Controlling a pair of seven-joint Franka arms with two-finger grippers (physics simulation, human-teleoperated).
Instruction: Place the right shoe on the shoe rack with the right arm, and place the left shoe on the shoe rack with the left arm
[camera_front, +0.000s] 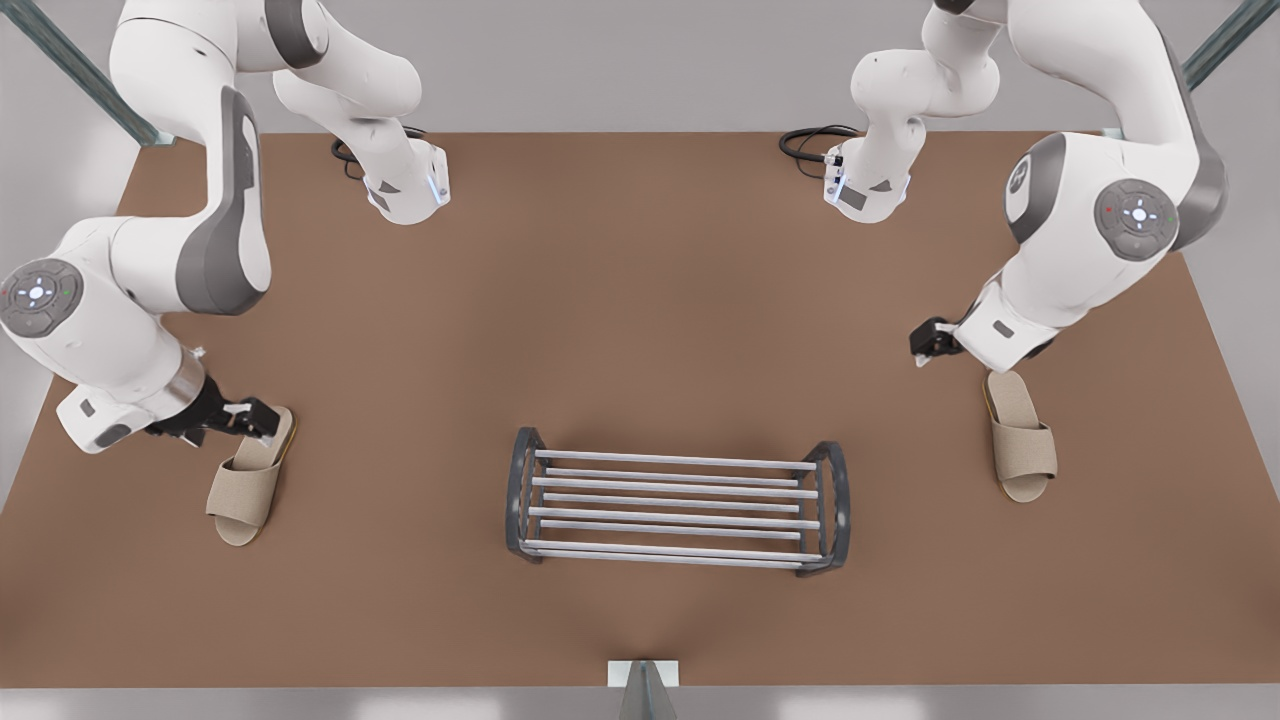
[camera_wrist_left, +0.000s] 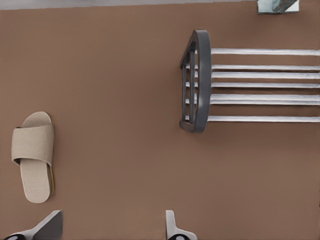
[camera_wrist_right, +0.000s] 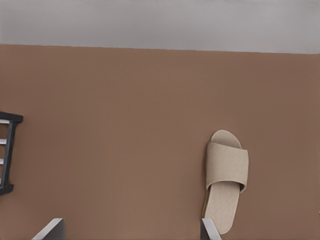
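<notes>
With fingers apart, the right end effector (camera_front: 258, 420) hangs over the heel of the right shoe (camera_front: 246, 488) at lower left. The left end effector (camera_front: 925, 345), also open, is near the left shoe (camera_front: 1022, 440) at right. Neither seems to touch. We should centre over each heel and straddle its edge before closing. The shoe rack (camera_front: 678, 510) stands lower centre.

Bright even overhead light, faint soft shadows, no glare, sharp focus
</notes>
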